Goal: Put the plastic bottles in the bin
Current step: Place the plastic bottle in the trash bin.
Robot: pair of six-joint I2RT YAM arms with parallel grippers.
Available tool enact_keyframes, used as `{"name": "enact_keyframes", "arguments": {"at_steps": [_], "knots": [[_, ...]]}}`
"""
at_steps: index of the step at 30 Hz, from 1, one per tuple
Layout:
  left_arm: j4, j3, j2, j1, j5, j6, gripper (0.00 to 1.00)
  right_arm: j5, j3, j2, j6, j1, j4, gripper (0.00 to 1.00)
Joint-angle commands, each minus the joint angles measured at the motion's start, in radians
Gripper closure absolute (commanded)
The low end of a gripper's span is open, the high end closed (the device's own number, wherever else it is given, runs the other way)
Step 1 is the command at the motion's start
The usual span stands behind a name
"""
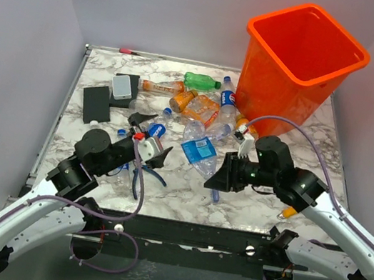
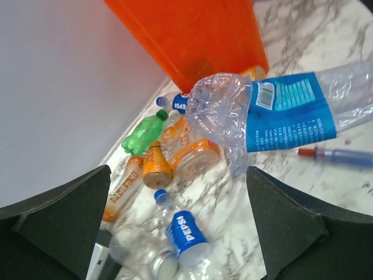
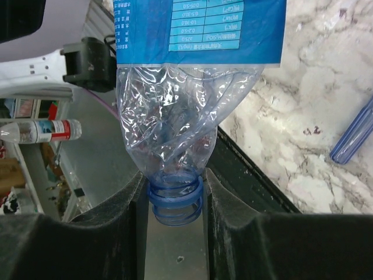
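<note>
A crushed clear plastic bottle with a blue label (image 1: 201, 153) is seen at the centre of the overhead frame, between the two arms. It is pinched at its blue threaded neck by the right jaws, which are pressed against either side of the neck at the bottom centre of the right wrist frame. The left jaws are spread wide with nothing between them. Their dark fingers (image 2: 58, 221) are seen in the lower corners of the left wrist frame, and the ribbed base of the held bottle is seen beyond them at the upper centre.

A tall square bright-orange plastic bin (image 1: 275, 90) is seen in the upper right of the overhead frame, on the far right part of the marble-patterned bench (image 1: 182, 208). The held bottle is found below and left of the bin, outside it. More bottles are seen lying on the bench left of the bin: a green plastic bottle (image 1: 202, 81), a cluster of orange plastic bottles (image 1: 193, 105) and a clear bottle with a blue Pepsi label (image 1: 229, 98). Blue-handled pliers (image 1: 142, 179) are seen below the left jaws, and a blue-and-red screwdriver (image 2: 341, 156) is seen on the bench at the right edge of the left wrist frame.
</note>
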Motion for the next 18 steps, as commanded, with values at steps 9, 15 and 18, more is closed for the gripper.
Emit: {"name": "enact_keyframes", "arguments": {"at_steps": [9, 15, 18], "knots": [[-0.152, -0.03, 0.04, -0.077, 0.097, 0.577, 0.01, -0.114, 0.101, 0.134, 0.023, -0.003, -0.093, 1.0], [-0.185, -0.055, 0.101, -0.299, -0.139, 0.636, 0.01, -0.137, 0.202, 0.242, -0.003, -0.003, -0.112, 1.0], [-0.155, -0.067, 0.13, -0.372, -0.21, 0.642, 0.02, -0.152, 0.246, 0.286, -0.017, -0.003, -0.116, 1.0]]}}
